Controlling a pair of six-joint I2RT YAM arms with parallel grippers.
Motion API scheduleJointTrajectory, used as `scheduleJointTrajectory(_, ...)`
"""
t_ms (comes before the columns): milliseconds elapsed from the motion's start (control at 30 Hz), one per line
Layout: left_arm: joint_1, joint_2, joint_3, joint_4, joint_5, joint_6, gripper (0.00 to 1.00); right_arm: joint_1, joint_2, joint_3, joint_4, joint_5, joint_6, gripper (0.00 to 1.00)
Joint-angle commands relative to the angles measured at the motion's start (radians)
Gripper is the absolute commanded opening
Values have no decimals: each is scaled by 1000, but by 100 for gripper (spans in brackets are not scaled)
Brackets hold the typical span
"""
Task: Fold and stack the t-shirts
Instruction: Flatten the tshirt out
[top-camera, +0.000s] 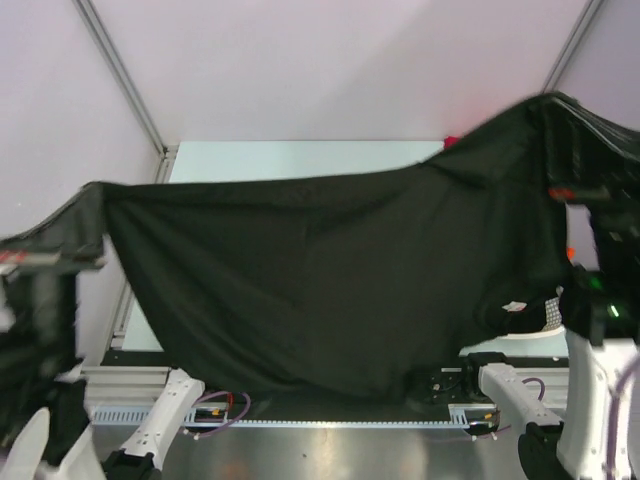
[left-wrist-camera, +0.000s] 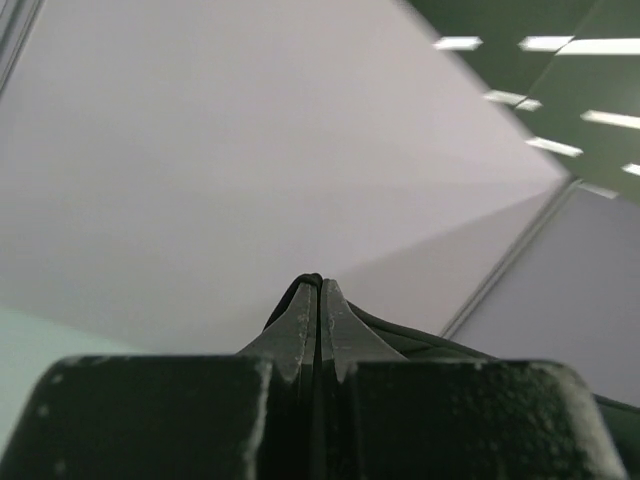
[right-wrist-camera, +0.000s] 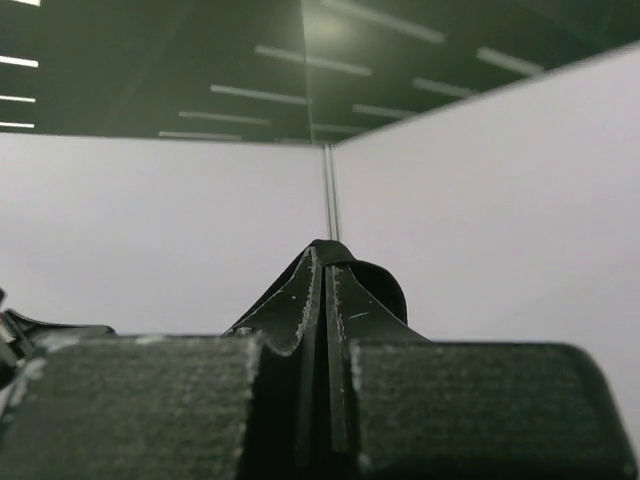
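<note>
The large black t-shirt (top-camera: 320, 280) hangs spread wide in the air between my two raised arms, and its lower edge reaches the table's near edge. Its small white neck label (top-camera: 515, 305) shows at the lower right. My left gripper (top-camera: 98, 198) holds the left top corner and my right gripper (top-camera: 560, 105) holds the higher right top corner; cloth drapes over both. In the left wrist view the gripper (left-wrist-camera: 318, 285) is shut on black cloth (left-wrist-camera: 420, 345). In the right wrist view the gripper (right-wrist-camera: 322, 255) is shut on black cloth (right-wrist-camera: 385, 285). A sliver of red cloth (top-camera: 452, 141) peeks behind the shirt.
The pale table (top-camera: 300, 160) shows behind the shirt's top edge. A bit of the white perforated basket (top-camera: 553, 312) shows at the right, beside the right arm. The arm bases and a metal strip (top-camera: 330, 450) lie along the near edge. Both wrist cameras face white walls and a dark ceiling.
</note>
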Motion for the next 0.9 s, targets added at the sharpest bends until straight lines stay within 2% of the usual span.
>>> scheduleJointTrajectory(0, -5, 48, -187, 53, -95, -5, 0, 2, 184, -117, 78, -4, 76, 0)
scheduleJointTrajectory(67, -5, 58, -325, 93, -131, 4, 0, 22, 242, -197, 121, -17, 85, 0)
scheduleJointTrajectory(133, -5, 80, -419, 128, -160, 27, 0, 66, 342, -229, 122, -25, 39, 0)
scheduleJointTrajectory(200, -3, 142, -495, 119, -251, 29, 0, 108, 453, -243, 124, -25, -28, 0)
scheduleJointTrajectory(233, -3, 164, -570, 138, -268, 74, 1, 113, 491, -254, 133, -27, -42, 0)
scheduleJointTrajectory(267, -2, 182, -624, 230, -280, 93, 0, 113, 538, -272, 165, -31, -45, 0)
scheduleJointTrajectory(333, 23, 269, -707, 299, -299, 107, 0, 114, 663, -290, 208, -27, -47, 0)
scheduleJointTrajectory(400, 53, 345, -831, 479, -279, 127, 0, 114, 762, -269, 262, -45, -50, 0)
scheduleJointTrajectory(433, 72, 436, -879, 574, -262, 115, 0, 114, 879, -243, 262, -59, -51, 0)
scheduleJointTrajectory(533, 113, 615, -832, 662, -199, 113, 0, 111, 1076, -87, 225, -86, -53, 0)
scheduleJointTrajectory(567, 141, 738, -798, 653, -193, 115, 0, 113, 1127, -45, 186, -89, -59, 0)
scheduleJointTrajectory(600, 149, 790, -760, 644, -181, 136, 0, 113, 1167, 43, 169, -106, -65, 0)
scheduleJointTrajectory(667, 153, 933, -666, 636, -171, 153, 0, 114, 1273, 114, 118, -103, -74, 0)
scheduleJointTrajectory(767, 169, 1084, -556, 624, -129, 173, 0, 111, 1383, 245, 63, -108, -83, 0)
scheduleJointTrajectory(867, 193, 1167, -470, 597, -96, 142, 0, 105, 1481, 357, 18, -106, -65, 0)
